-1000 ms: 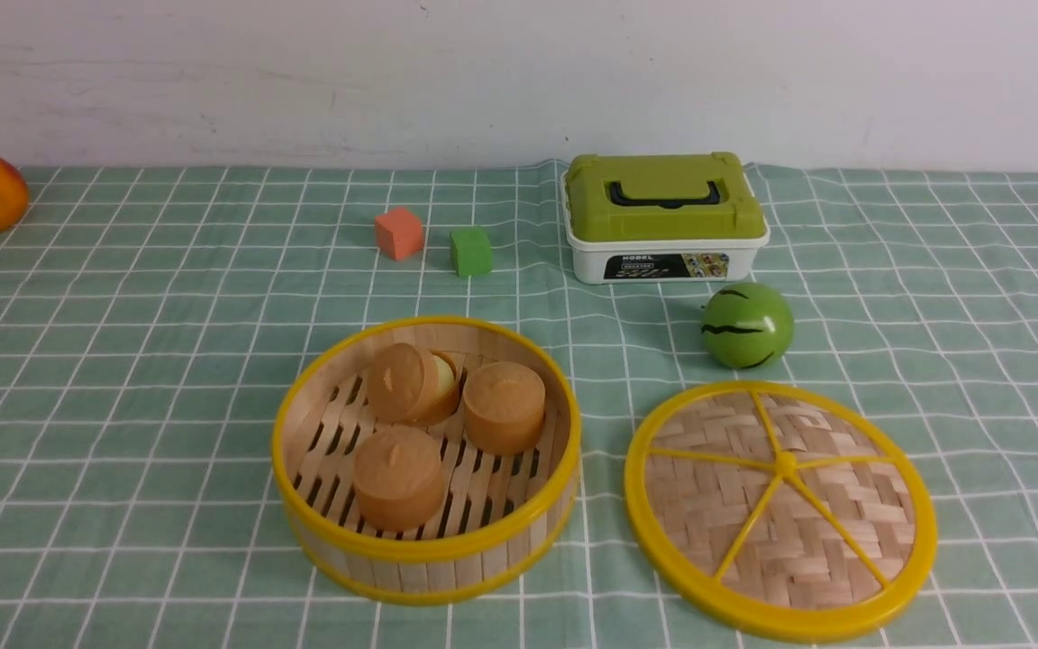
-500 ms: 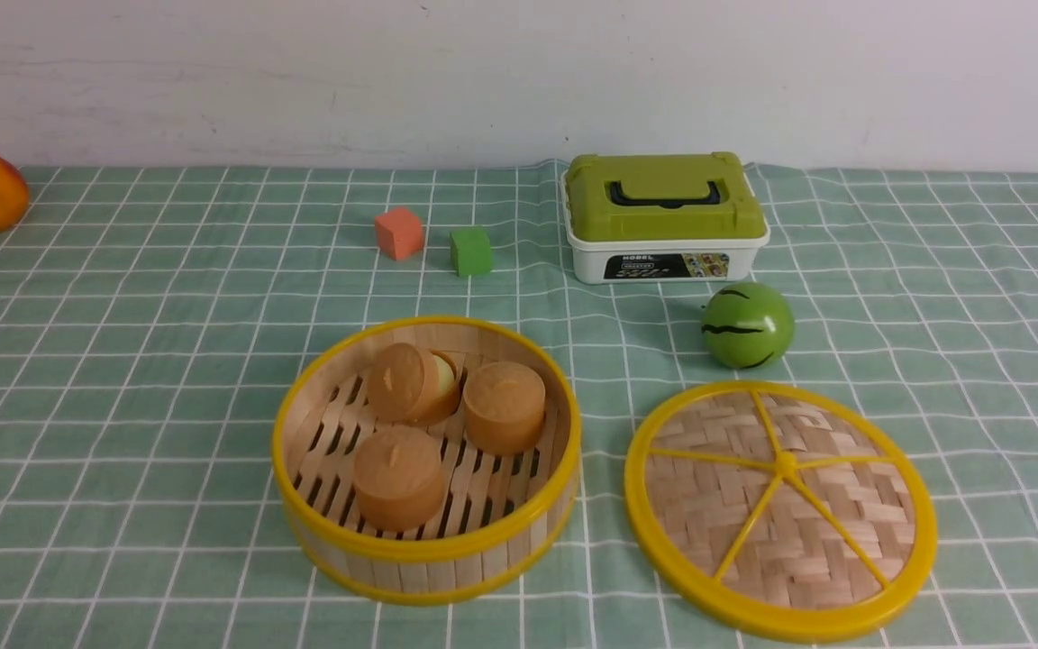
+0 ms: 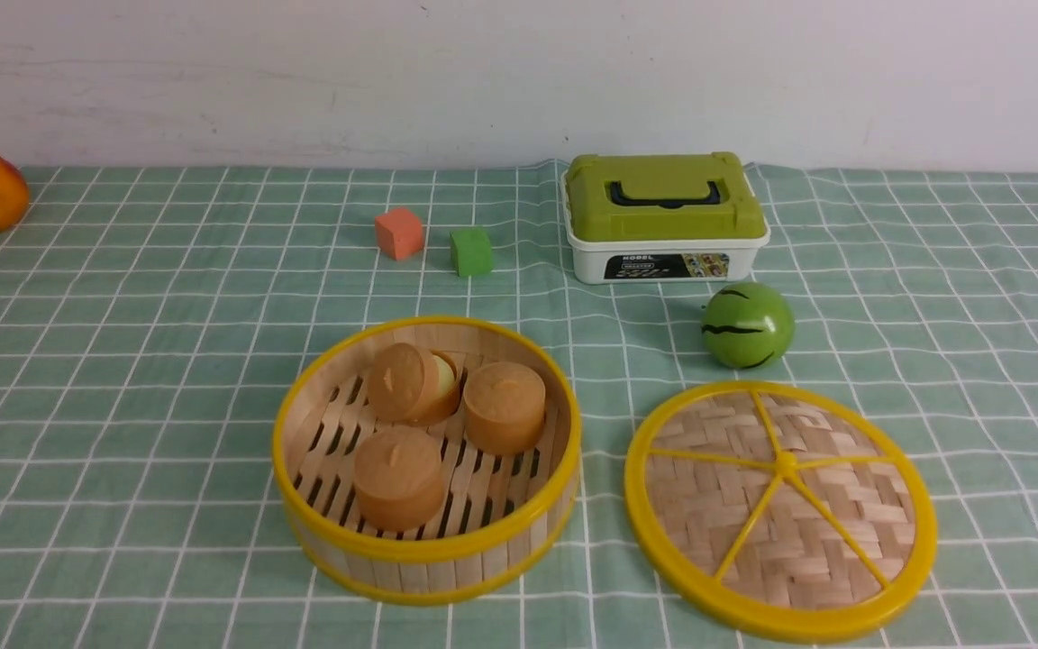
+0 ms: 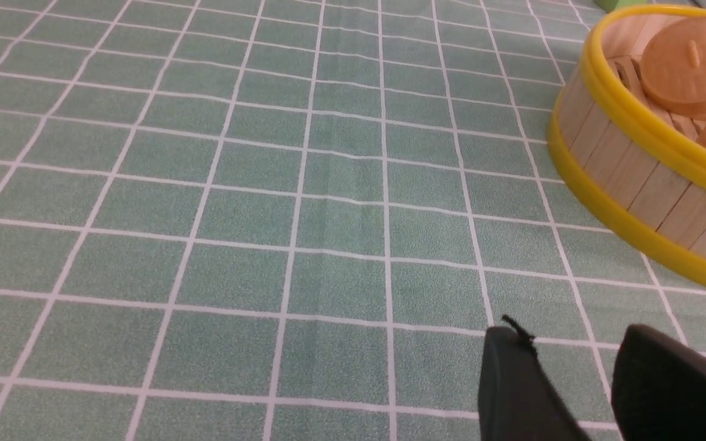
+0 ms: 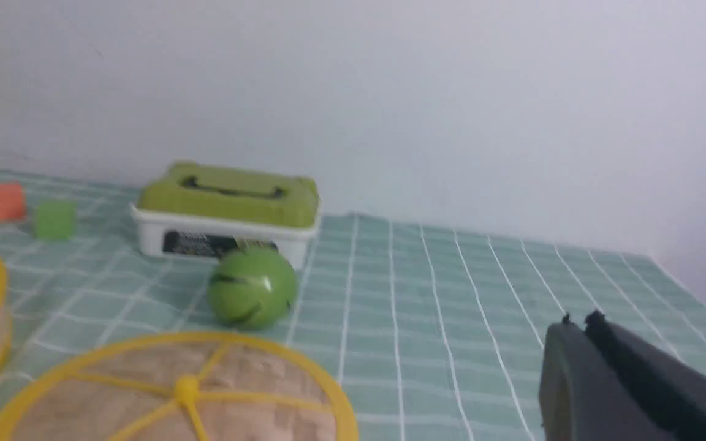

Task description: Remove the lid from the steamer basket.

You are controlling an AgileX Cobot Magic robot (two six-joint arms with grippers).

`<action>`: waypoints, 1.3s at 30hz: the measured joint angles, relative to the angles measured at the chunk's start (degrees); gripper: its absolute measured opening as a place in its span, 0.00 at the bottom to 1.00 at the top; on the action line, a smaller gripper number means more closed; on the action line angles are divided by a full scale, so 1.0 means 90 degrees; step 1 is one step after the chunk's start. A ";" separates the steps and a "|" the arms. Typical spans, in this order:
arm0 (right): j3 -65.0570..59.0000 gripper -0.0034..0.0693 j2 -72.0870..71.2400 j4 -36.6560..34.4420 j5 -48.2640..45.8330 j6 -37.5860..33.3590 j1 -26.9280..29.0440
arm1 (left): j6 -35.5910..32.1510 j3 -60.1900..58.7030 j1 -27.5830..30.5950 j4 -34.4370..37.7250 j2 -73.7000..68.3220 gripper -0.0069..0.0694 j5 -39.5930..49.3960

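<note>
Right gripper [image 5: 580, 321]: staying closed on nothing, seeing nothing moving since a second ago, finding lid [image 3: 780, 511] off beside basket [image 3: 429, 563], calling task done.

- A plain white wall [image 3: 519, 81] stands behind the table, matte, with faint grey scuffs.
- A green tablecloth [image 3: 122, 361] with a white grid covers the tabletop right up to that wall.
- The cloth puckers slightly along its back edge near the middle.
- The light is soft and even, and shadows are faint.
</note>
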State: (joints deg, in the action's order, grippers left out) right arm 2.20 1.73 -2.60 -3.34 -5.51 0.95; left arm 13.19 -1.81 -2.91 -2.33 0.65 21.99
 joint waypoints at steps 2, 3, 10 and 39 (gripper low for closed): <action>-0.0220 0.04 -0.0156 0.0133 -0.0205 0.0283 0.0141 | 0.0000 0.0000 0.0000 0.0000 0.0000 0.40 0.0000; -0.0334 0.04 -0.0215 0.0289 -0.0443 0.0578 0.0206 | 0.0000 0.0000 0.0000 0.0000 0.0000 0.40 0.0000; -0.0401 0.02 -0.0259 0.1031 -0.1898 0.2345 -0.0090 | 0.0000 0.0000 0.0000 0.0000 0.0000 0.40 0.0007; -0.0356 0.02 -0.0259 0.0803 -0.2104 0.2107 0.0202 | 0.0000 0.0000 0.0000 0.0000 0.0000 0.40 0.0007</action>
State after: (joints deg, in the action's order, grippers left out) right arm -1.00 -0.60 4.62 -22.28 13.46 2.77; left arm 13.19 -1.81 -2.91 -2.33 0.65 22.05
